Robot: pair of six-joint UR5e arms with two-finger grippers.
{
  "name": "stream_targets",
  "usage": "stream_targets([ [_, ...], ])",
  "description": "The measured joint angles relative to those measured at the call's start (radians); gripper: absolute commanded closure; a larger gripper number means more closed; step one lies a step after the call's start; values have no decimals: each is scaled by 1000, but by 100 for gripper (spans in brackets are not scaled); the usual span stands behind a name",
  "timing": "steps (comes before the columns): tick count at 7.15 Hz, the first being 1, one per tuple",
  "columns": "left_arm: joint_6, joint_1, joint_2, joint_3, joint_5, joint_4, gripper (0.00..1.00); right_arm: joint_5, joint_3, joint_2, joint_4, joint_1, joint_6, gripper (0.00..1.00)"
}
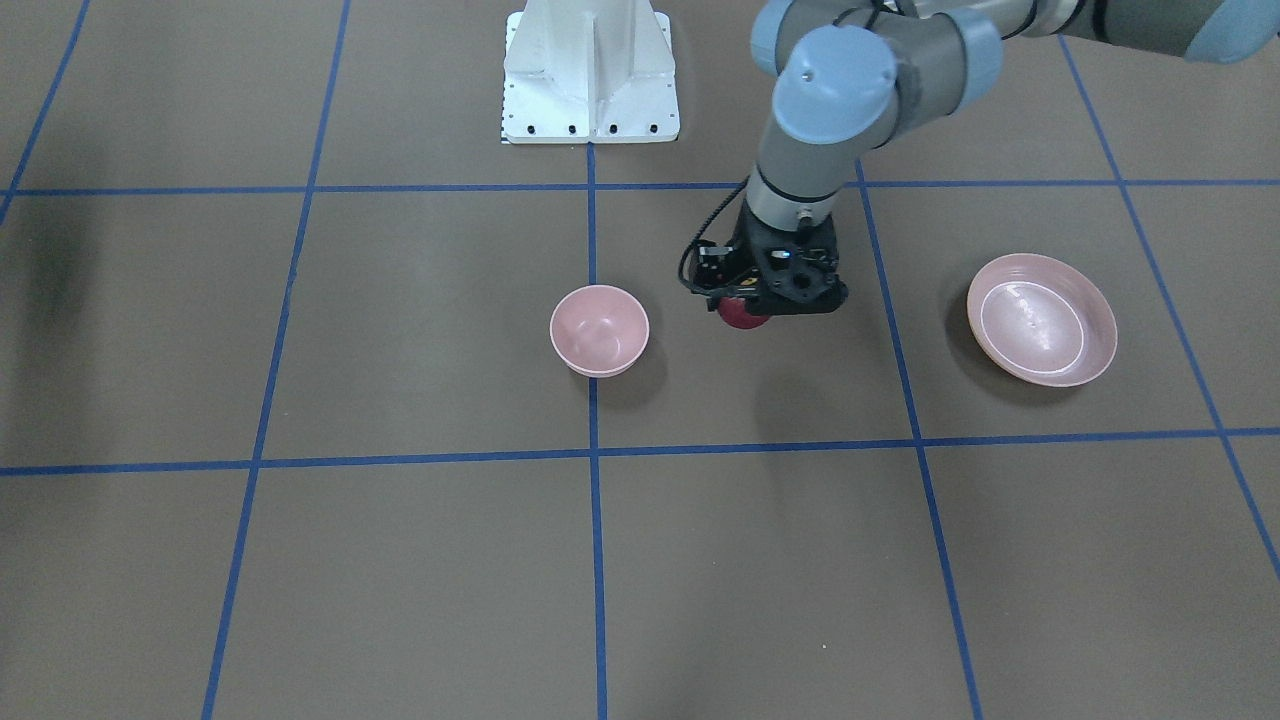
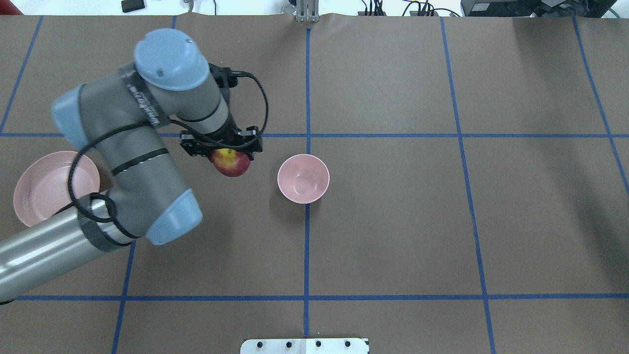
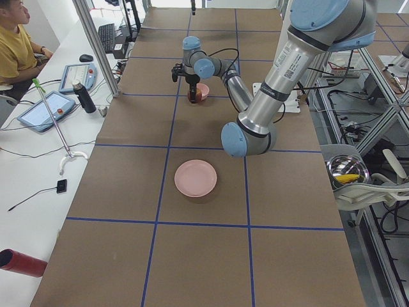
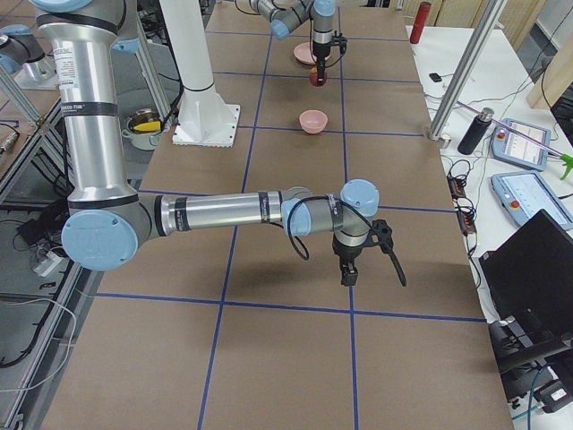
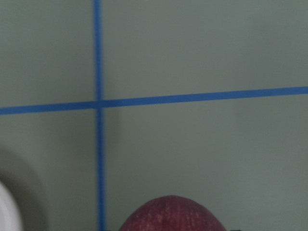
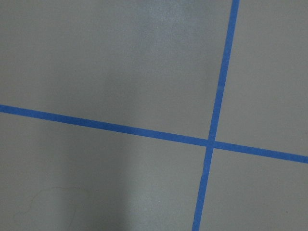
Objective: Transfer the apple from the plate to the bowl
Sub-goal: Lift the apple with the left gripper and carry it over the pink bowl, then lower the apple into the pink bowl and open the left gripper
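My left gripper (image 2: 225,153) is shut on the dark red apple (image 2: 230,163), with its yellow-green stem patch facing up, and holds it above the table. The small deep pink bowl (image 2: 303,178) stands empty just to its right, on the blue centre line. The wide pink plate (image 2: 46,191) lies empty at the far left, partly behind my left arm. In the front-facing view the apple (image 1: 742,314) hangs between the bowl (image 1: 599,330) and the plate (image 1: 1041,319). The apple's top shows in the left wrist view (image 5: 168,215). My right gripper (image 4: 347,271) shows only in the exterior right view; it is open.
The white robot base plate (image 1: 590,80) sits at the table's edge on the robot's side. Blue tape lines (image 2: 307,236) grid the brown table. The right arm (image 4: 224,213) stretches low over the table's right end. An operator (image 3: 14,45) sits beside a side table with tablets.
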Motion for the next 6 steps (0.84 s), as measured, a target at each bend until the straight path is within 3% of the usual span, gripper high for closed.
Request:
stream_targets([
  [2,-111,85,-129,154,75,-65,98,0,0,0,0,0,1,0],
  [4,-162,120,-166,290,109,-216,91,0,0,0,0,-1,2,0],
  [5,-169,128,-174,321,114,-245,84,0,0,0,0,-1,2,0],
  [6,-171,134,-178,333,116,-256,69,0,0,0,0,-1,2,0],
])
